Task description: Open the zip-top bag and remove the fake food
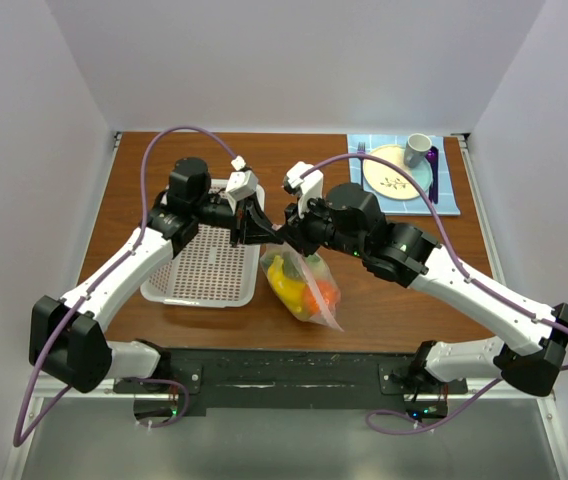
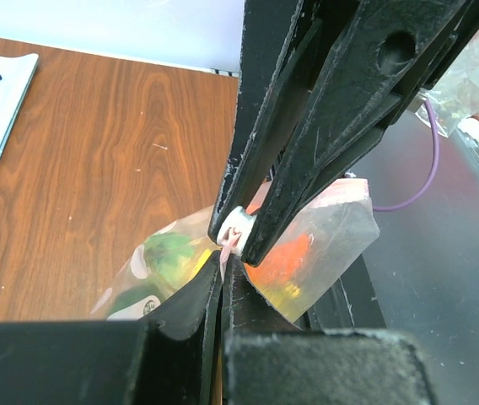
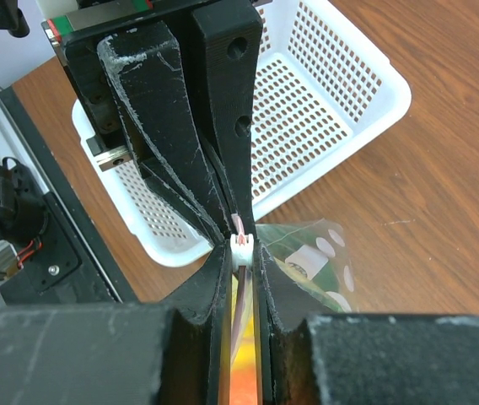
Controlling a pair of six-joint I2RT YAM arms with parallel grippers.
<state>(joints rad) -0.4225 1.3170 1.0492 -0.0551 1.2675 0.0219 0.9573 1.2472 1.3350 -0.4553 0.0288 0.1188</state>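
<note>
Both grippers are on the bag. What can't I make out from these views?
- Zip open or shut: mouth of the zip-top bag is hidden in every view by the left gripper and right gripper pinched on it.
- Fake food count: too small in the top view; fingers and crinkled plastic block the wrist views.
- How much strip each gripper holds: fingers cover it.

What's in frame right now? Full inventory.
zip-top bag: 1, clear with a pink strip, mid-table, right of basket
fake food: several, yellow/orange/green, inside bag, count unclear
basket: 1, white perforated, left of bag
placemat: 1, light blue, far right
plate: 1, pale yellow, on placemat
cup: 1, grey, at plate's rim
utensils: 3, dark purple, either side of plate
table: 1, brown wood
left gripper: black, shut on bag's strip
right gripper: black, shut on the same edge
</note>
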